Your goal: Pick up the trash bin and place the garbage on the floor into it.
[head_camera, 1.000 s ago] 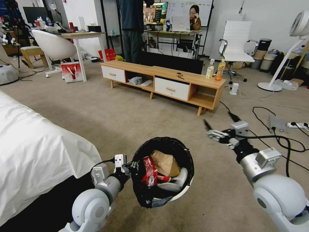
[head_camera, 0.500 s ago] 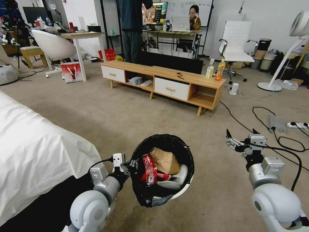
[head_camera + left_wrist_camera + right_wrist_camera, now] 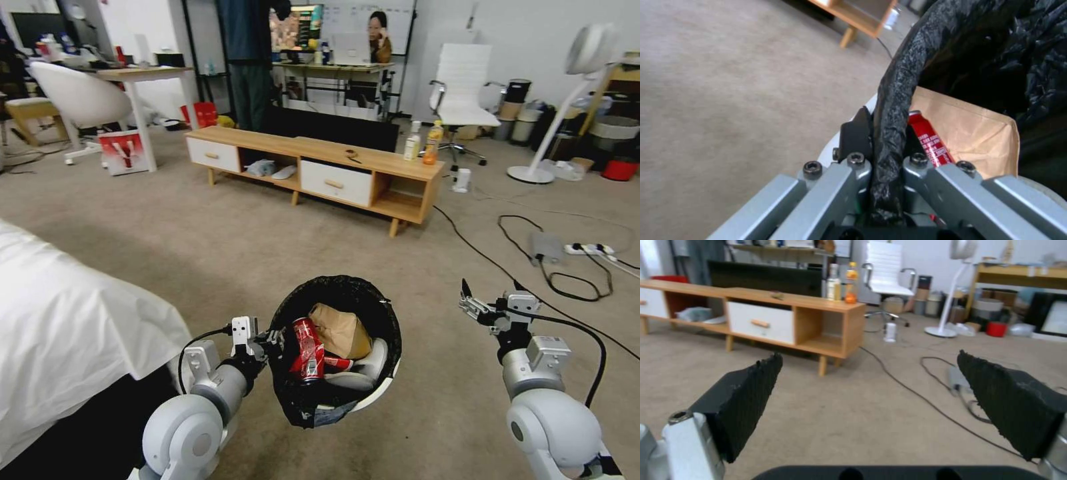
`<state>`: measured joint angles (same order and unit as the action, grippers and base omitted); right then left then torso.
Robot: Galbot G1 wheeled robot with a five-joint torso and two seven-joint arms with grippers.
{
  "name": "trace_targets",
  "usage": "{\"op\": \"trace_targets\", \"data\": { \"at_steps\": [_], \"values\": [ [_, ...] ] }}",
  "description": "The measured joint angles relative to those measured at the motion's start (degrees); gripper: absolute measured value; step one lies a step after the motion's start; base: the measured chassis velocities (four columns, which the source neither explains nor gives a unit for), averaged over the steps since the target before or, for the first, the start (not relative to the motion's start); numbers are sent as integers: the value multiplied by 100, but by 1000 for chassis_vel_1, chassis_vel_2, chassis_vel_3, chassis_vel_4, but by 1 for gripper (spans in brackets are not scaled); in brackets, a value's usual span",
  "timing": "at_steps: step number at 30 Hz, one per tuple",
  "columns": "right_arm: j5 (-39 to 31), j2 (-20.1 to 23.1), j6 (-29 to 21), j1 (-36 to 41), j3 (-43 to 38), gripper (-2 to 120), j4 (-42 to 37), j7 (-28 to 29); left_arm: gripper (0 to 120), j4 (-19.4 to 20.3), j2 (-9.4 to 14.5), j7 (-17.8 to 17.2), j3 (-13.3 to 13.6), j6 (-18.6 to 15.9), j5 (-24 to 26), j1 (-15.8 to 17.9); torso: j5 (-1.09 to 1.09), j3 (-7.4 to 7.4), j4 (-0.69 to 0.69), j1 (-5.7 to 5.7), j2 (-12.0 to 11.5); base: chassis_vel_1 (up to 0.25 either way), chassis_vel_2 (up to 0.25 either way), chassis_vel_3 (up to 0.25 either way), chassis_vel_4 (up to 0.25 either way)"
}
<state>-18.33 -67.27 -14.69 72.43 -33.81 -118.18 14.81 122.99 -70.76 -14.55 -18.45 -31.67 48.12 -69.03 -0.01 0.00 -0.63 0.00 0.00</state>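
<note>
The trash bin [image 3: 347, 300], white with a black bag over its rim, hangs tilted above the floor [image 3: 200, 247] in front of me. My left gripper [image 3: 277, 340] is shut on its left rim. The left wrist view shows that gripper [image 3: 882, 133] pinching the bagged rim [image 3: 898, 100]. Garbage lies inside the bin: a crushed red can [image 3: 308, 347], a brown paper piece [image 3: 340, 330] and white tissue [image 3: 360, 377]. To the bin's right my right gripper [image 3: 490, 288] is held above the carpet, open and empty. Its wrist view shows that gripper [image 3: 869, 390] with its black pads [image 3: 746, 396] wide apart.
A bed with a white sheet [image 3: 67, 313] fills the left. A low wooden cabinet [image 3: 313, 167] with two drink bottles [image 3: 433, 141] stands ahead. Cables and a power strip [image 3: 587, 250] lie on the carpet at right, near a fan stand [image 3: 533, 175].
The whole head view has shifted left, so the camera has turned right. My right arm has drawn back and lower. The left gripper still holds the bin.
</note>
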Motion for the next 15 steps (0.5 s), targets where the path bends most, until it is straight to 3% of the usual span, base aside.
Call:
{"op": "trace_targets", "data": {
  "at_steps": [15],
  "values": [
    [45,-34,35,-7,18,100,17,-19,2,3,19,-25,-7,84,100,15,0,0,-1,0,0,-112,-122,-117,-117]
  ]
}}
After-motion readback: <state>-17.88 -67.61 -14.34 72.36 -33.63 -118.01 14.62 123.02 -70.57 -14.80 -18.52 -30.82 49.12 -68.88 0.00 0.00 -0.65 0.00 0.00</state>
